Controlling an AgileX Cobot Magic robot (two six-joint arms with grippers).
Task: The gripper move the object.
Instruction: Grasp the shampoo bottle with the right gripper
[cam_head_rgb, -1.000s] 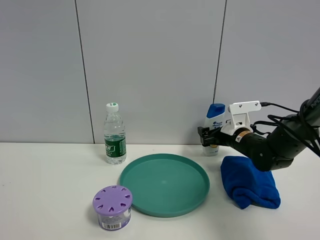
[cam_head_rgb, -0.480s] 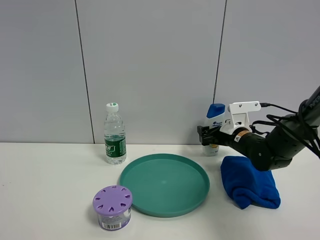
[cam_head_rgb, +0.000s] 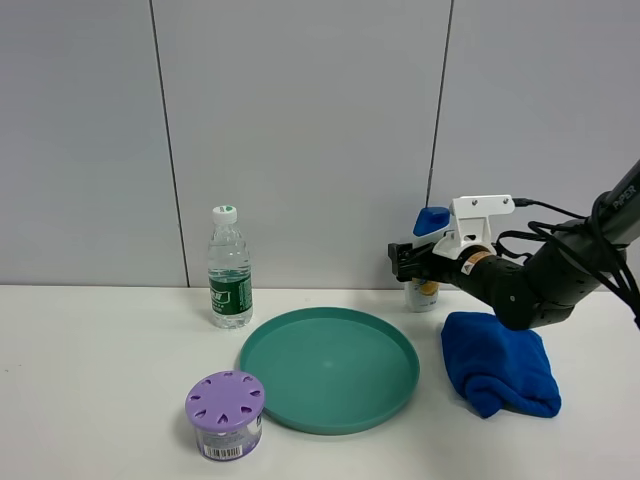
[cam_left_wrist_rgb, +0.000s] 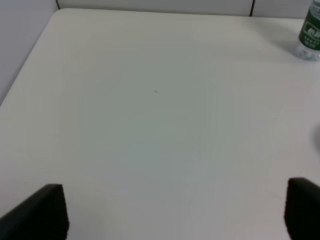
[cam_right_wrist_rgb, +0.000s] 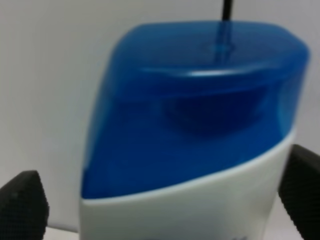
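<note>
The white shampoo bottle (cam_head_rgb: 431, 221) with a blue cap stands at the back of the table by the wall, right of the green plate. My right gripper (cam_head_rgb: 404, 262) reaches it from the right, its fingers on either side of the upper body just below the cap. In the right wrist view the bottle (cam_right_wrist_rgb: 190, 125) fills the frame between the two black fingertips (cam_right_wrist_rgb: 22, 210). One fingertip stands apart from it, so the right gripper (cam_right_wrist_rgb: 160, 200) is open. My left gripper (cam_left_wrist_rgb: 175, 212) is open over bare table and is out of the exterior view.
A green plate (cam_head_rgb: 300, 400) lies mid-table. A blue cloth (cam_head_rgb: 500, 372) lies under my right arm. A clear water bottle (cam_head_rgb: 229, 272) stands at the back left and also shows in the left wrist view (cam_left_wrist_rgb: 311, 31). A purple-lidded jar (cam_head_rgb: 225, 412) stands front left.
My right gripper has moved a little left and up along the shampoo bottle, toward its cap. The bottle stays on the table.
</note>
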